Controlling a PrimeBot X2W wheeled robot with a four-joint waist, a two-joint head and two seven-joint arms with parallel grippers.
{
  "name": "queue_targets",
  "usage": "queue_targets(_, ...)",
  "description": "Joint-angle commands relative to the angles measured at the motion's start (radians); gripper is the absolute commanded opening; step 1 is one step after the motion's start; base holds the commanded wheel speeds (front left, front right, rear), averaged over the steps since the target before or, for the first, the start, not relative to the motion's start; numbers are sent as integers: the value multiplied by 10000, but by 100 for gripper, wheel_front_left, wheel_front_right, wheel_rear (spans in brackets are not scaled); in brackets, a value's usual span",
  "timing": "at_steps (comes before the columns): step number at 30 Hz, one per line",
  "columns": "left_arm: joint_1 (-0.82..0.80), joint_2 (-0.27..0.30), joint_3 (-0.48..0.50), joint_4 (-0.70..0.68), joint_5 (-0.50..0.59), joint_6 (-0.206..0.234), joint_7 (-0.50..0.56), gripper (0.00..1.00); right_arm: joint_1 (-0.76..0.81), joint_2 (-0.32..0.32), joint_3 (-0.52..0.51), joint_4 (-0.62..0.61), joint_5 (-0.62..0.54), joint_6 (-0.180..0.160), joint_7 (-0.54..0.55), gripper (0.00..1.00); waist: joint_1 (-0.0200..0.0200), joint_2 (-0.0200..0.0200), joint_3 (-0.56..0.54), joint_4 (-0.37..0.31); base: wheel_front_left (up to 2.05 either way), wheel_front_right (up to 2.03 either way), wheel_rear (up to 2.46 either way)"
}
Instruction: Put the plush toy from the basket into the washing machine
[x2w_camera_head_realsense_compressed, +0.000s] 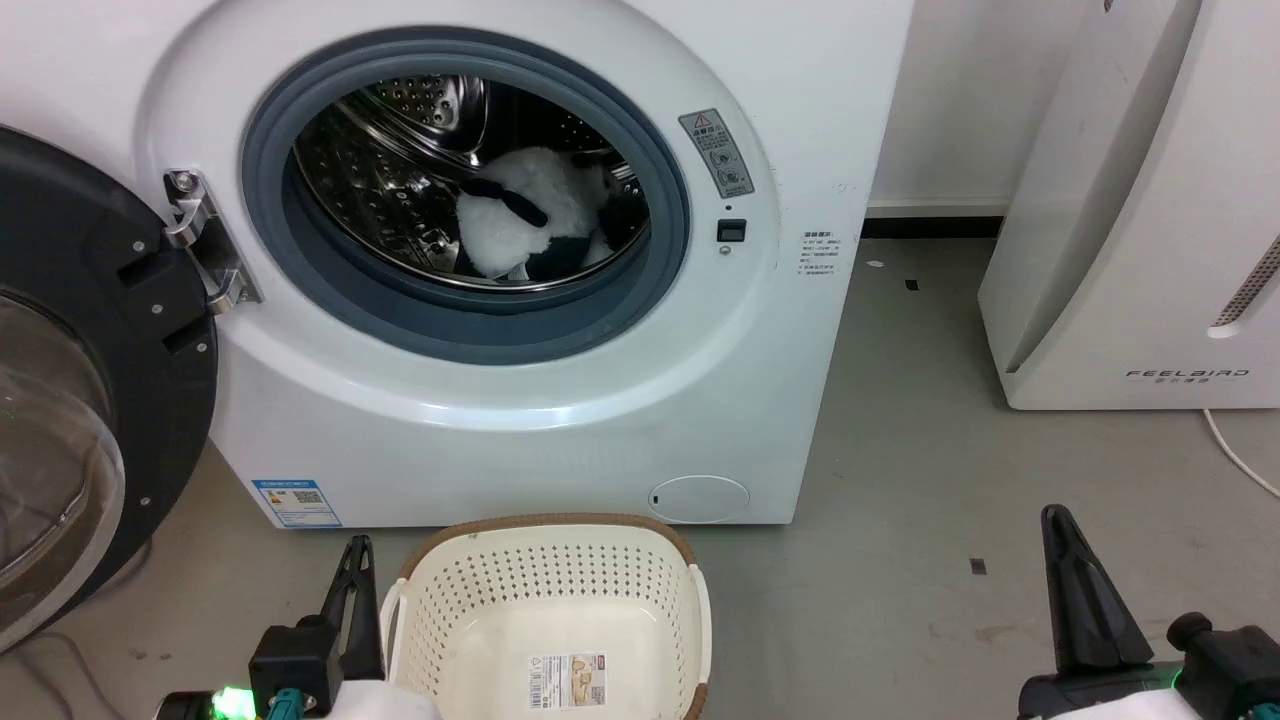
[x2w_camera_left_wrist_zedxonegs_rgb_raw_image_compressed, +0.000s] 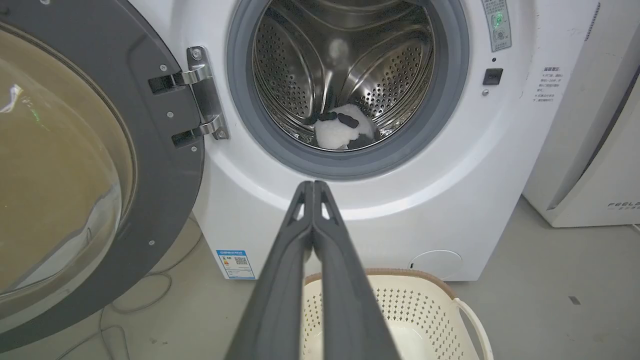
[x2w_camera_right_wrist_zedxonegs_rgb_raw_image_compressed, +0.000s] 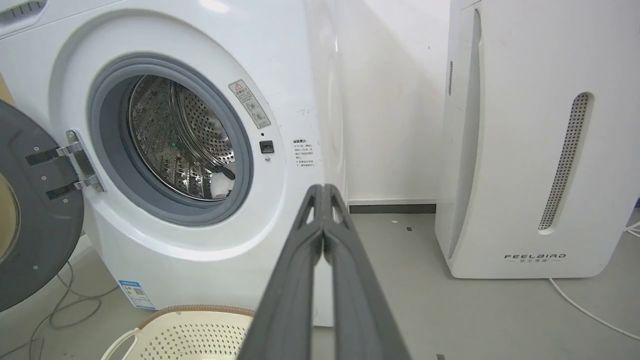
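Grey concrete floor (x2w_camera_head_realsense_compressed: 900, 430) runs back to a white wall, and the washing machine (x2w_camera_head_realsense_compressed: 500, 400) stands on it. The plush toy (x2w_camera_head_realsense_compressed: 530, 215) lies low in the steel drum (x2w_camera_head_realsense_compressed: 400, 190), right of centre, behind the grey rubber ring (x2w_camera_head_realsense_compressed: 470, 310). The black-framed glass door (x2w_camera_head_realsense_compressed: 90, 300) hangs swung wide to the left, so the porthole is open. Just in front of the washer sits the basket (x2w_camera_head_realsense_compressed: 550, 528), with a label sticker (x2w_camera_head_realsense_compressed: 566, 680) on its floor. A white FEELBIRD appliance (x2w_camera_head_realsense_compressed: 1130, 250) stands apart on the right, with a white cable (x2w_camera_head_realsense_compressed: 1235, 450) beside it. The left fingers (x2w_camera_left_wrist_zedxonegs_rgb_raw_image_compressed: 282, 280) are pressed together, pointing at the washer's front above the basket. The right fingers (x2w_camera_right_wrist_zedxonegs_rgb_raw_image_compressed: 295, 280) are likewise closed on nothing, aimed between the washer and the appliance.
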Motion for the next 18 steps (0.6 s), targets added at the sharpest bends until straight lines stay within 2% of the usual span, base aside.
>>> queue_targets(1, -33, -17, 10, -84, 26, -39, 46, 0, -97, 0, 17, 33, -55, -1, 45, 0, 1, 0, 2, -1, 0, 0, 0)
queue_targets(18, -83, -53, 35, -301, 66, -172, 393, 0, -246, 0, 47, 95, -294, -2, 394, 0, 1, 0, 12, -8, 0, 0, 0)
